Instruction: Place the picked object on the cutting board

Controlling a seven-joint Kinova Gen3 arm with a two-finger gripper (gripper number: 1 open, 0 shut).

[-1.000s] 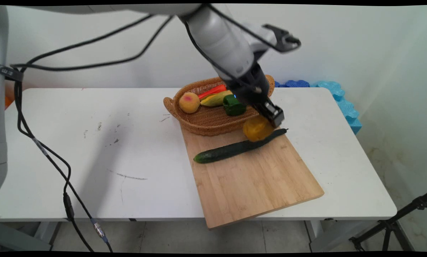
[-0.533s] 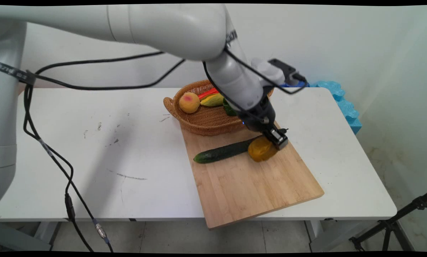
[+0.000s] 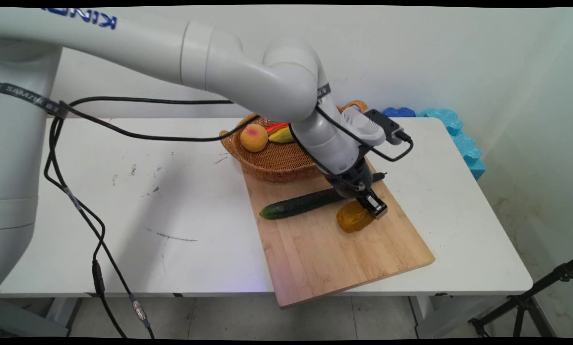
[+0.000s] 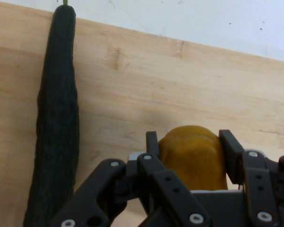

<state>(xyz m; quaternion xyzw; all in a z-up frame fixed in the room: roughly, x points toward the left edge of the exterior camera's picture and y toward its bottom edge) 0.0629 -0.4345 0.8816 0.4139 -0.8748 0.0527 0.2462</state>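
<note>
My gripper [image 3: 369, 211] is shut on a yellow-orange fruit [image 3: 353, 218], low over the wooden cutting board [image 3: 344, 249]; whether the fruit touches the board I cannot tell. In the hand view the fruit [image 4: 193, 156] sits between the two black fingers [image 4: 152, 144], with board [image 4: 180, 90] beyond it. A long dark cucumber [image 3: 296, 205] lies across the board just left of the fruit, and it runs up the left side of the hand view as well, cucumber [image 4: 57, 127].
A wicker basket [image 3: 272, 165] behind the board holds a peach [image 3: 254, 137], a red piece [image 3: 277, 127] and a yellow-green piece [image 3: 281, 135]. Blue foam blocks [image 3: 454, 129] lie at the table's far right corner. Black cables hang over the table's left.
The gripper carried the yellow-orange fruit from the basket's edge, over the cucumber, forward and down toward the board. The arm now hides part of the basket.
</note>
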